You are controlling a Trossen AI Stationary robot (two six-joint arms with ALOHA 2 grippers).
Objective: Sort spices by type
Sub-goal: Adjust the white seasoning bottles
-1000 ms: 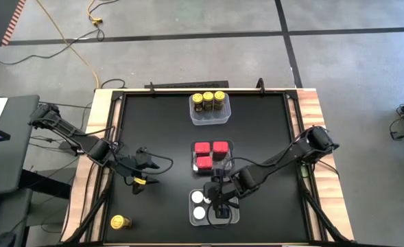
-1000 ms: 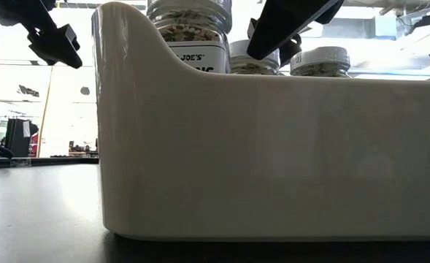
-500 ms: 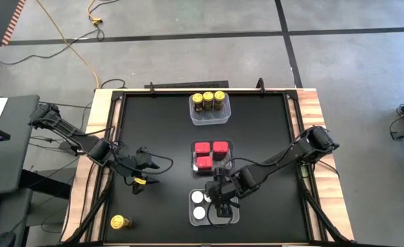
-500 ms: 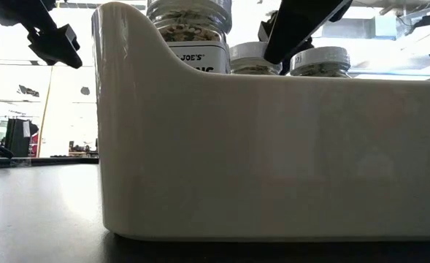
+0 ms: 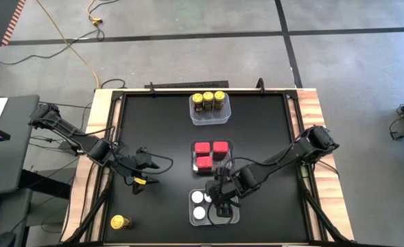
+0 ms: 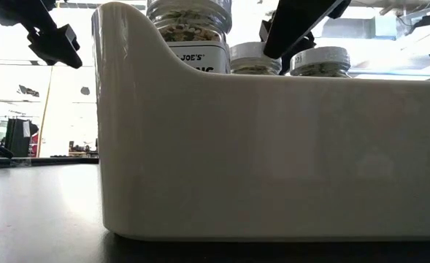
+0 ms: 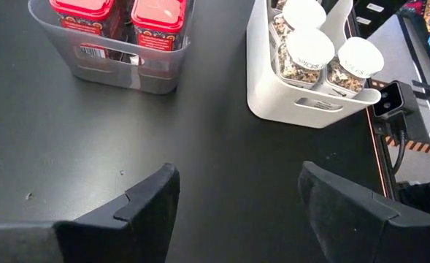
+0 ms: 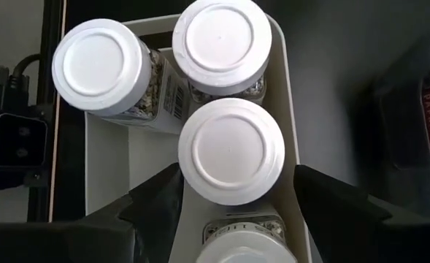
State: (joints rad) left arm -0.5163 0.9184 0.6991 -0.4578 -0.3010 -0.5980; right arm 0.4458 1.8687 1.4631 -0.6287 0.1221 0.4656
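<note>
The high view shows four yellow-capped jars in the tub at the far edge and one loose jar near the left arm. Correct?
Not quite. The high view shows three yellow-capped jars in the clear tub at the far edge, not four. The rest holds: one loose yellow-capped jar lies on the table near the left arm.

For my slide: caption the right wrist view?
Open right gripper above white-capped jars in a white bin.
</note>
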